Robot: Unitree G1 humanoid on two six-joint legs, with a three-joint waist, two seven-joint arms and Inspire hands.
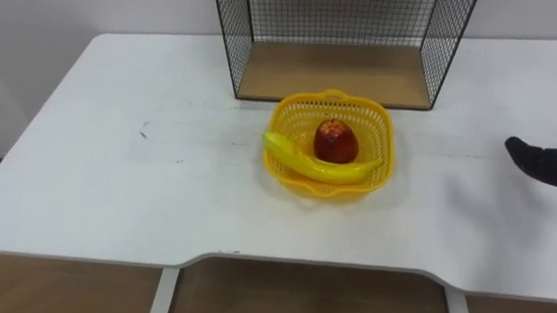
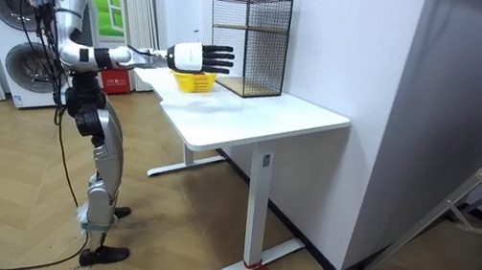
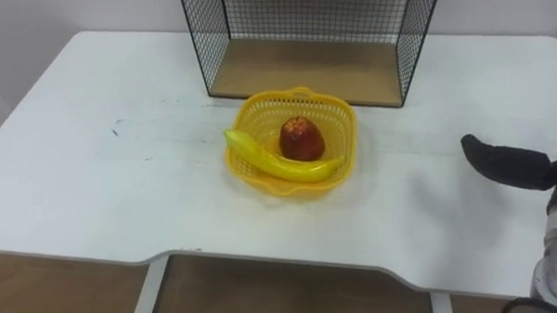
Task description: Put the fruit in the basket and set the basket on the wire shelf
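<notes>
A yellow plastic basket (image 1: pixel 385 127) stands on the white table (image 1: pixel 121 171), just in front of the wire shelf (image 1: pixel 241 46). Inside it a yellow banana (image 1: pixel 316 165) lies across the front, with a red fruit (image 1: pixel 336 141) behind it. My right hand (image 1: pixel 544 164) hovers over the table's right part, well to the right of the basket and apart from it. In the room view that hand (image 2: pixel 197 56) is stretched out with straight fingers, open and holding nothing.
The wire shelf has a wooden floor (image 1: pixel 341 75) with an open front facing the basket. A small dark mark (image 1: pixel 144 133) sits on the table's left part. I stand at the table's front edge; washing machines (image 2: pixel 4 39) are behind me.
</notes>
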